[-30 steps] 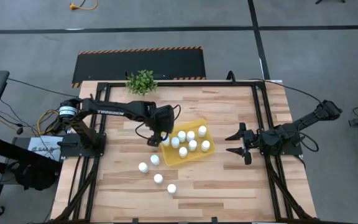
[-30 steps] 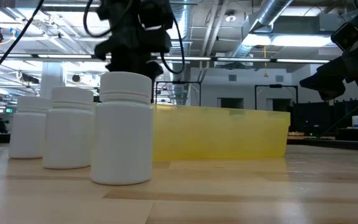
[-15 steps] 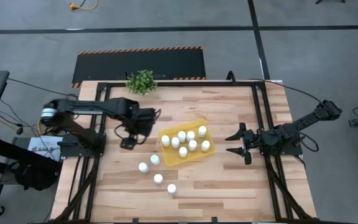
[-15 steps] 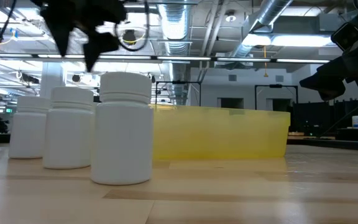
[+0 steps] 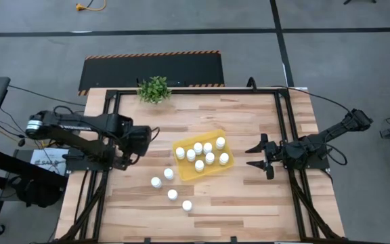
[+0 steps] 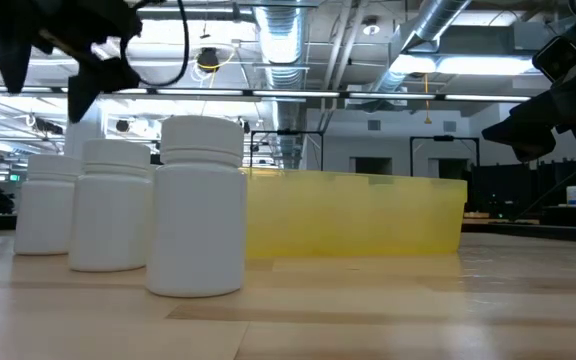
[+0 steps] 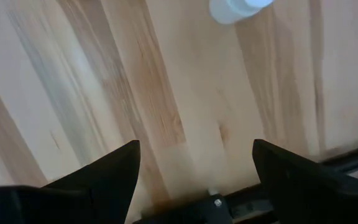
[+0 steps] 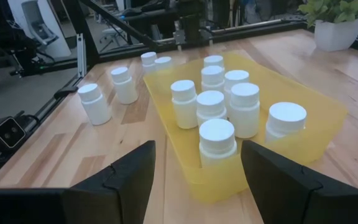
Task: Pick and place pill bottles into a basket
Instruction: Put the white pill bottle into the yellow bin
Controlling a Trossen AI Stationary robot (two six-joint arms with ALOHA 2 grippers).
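Now the left hand (image 5: pixel 143 137) has swung clear of the basket (image 5: pixel 181 171) — empty, fingers spread wide.
Eight pill bottles (image 5: pixel 199 165) stand inside, four wait on the worktop (image 5: pixel 249 203) — another pickup looks due; right hand (image 5: pixel 257 155) idles part-open, holding nothing, well right of the basket.

Grey floor (image 5: pixel 39 41) surrounds the table; ducts (image 6: pixel 448 30), seemingly metal, run overhead.
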